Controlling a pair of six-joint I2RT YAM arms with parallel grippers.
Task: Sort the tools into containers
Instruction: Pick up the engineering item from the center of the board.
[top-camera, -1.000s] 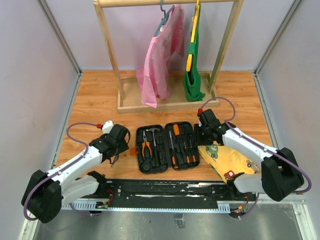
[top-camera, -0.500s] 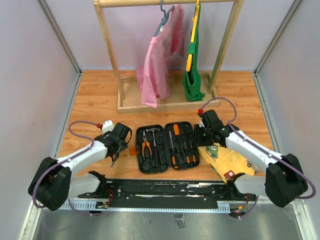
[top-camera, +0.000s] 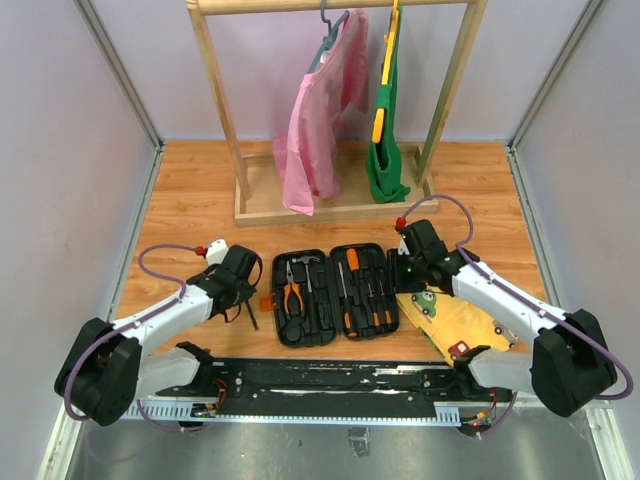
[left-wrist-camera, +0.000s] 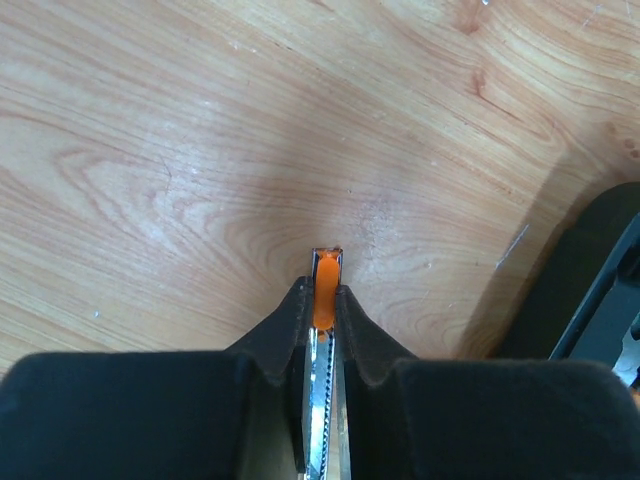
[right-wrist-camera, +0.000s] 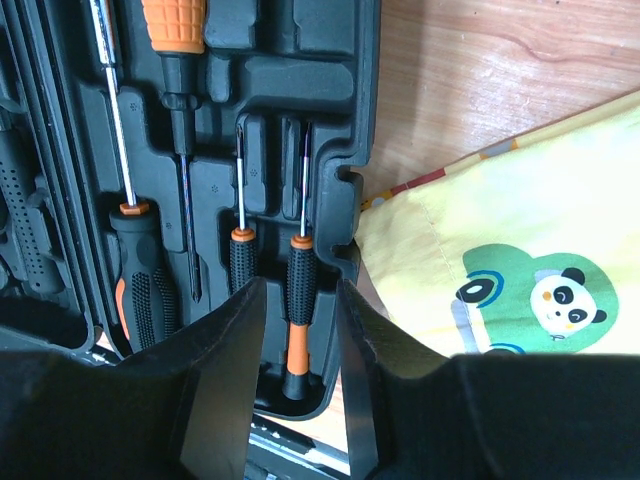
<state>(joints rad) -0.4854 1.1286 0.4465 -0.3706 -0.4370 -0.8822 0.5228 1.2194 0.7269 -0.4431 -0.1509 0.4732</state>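
The wooden surface carries an open black tool case near its front edge, a yellow picture cloth just right of it, apparently touching the case's edge, and a wooden clothes rack's base farther back

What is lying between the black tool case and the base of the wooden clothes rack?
Only bare table lies between case and rack base, as the top view shows.

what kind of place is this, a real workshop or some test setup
Most likely a robot lab test cell, not a workshop: plain walls box in a wooden table, and staged props share it, a clothes rack and an open tool case.
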